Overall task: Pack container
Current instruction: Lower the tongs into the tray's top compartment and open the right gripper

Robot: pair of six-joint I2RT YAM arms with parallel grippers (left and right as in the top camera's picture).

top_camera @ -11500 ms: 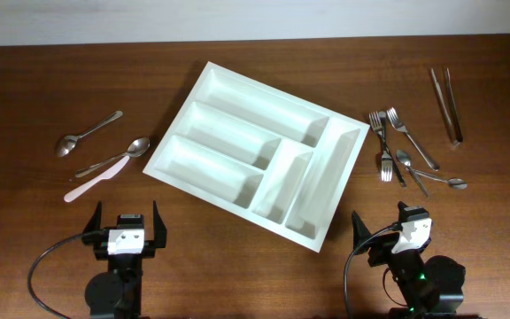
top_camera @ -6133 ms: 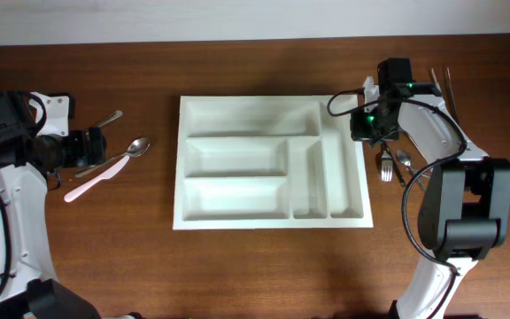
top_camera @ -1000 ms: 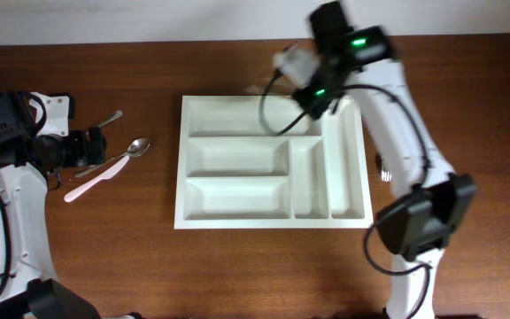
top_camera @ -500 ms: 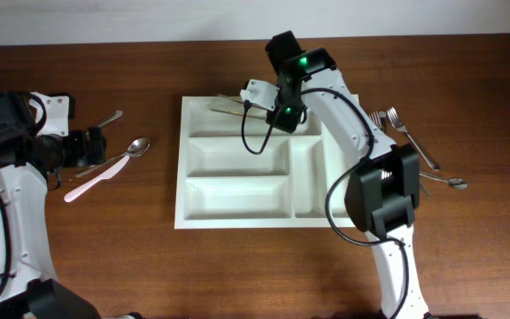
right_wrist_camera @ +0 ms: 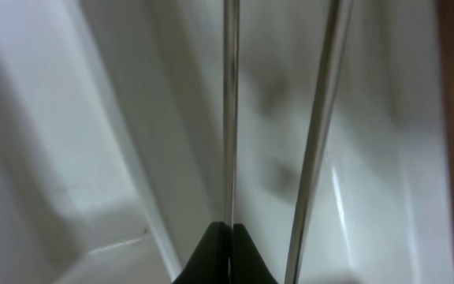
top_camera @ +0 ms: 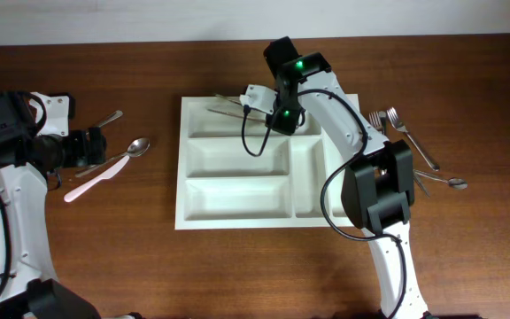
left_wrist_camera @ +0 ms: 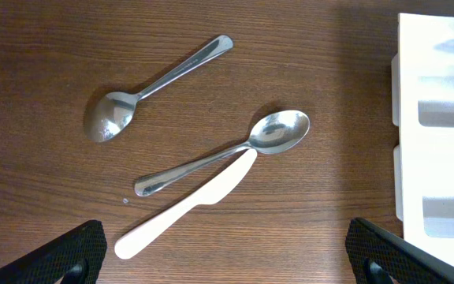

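At mid-desk: the container [top_camera: 237, 197], its compartments apparently bare.
Right claw [right_wrist_camera: 221, 241]: clenched on tongs [top_camera: 226, 106], over the top long compartment.
Left claw [top_camera: 91, 147]: spread wide above spoons [left_wrist_camera: 270, 134] and a pale knife [left_wrist_camera: 184, 214].
Progress: barely begun, nothing set down yet; forks [top_camera: 388, 120] also wait.

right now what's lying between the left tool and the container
Just a spoon and the pale knife beside the left tool, the spoon's bowl toward the container, then bare table; the overhead view shows it.

You have: desk [top_camera: 104, 257] dark wood, grained, satin; container [top_camera: 237, 197] white plastic, smooth, glossy; spoons [left_wrist_camera: 277, 132], tongs [right_wrist_camera: 229, 110] polished metal; knife [left_wrist_camera: 191, 207] pale matt plastic.
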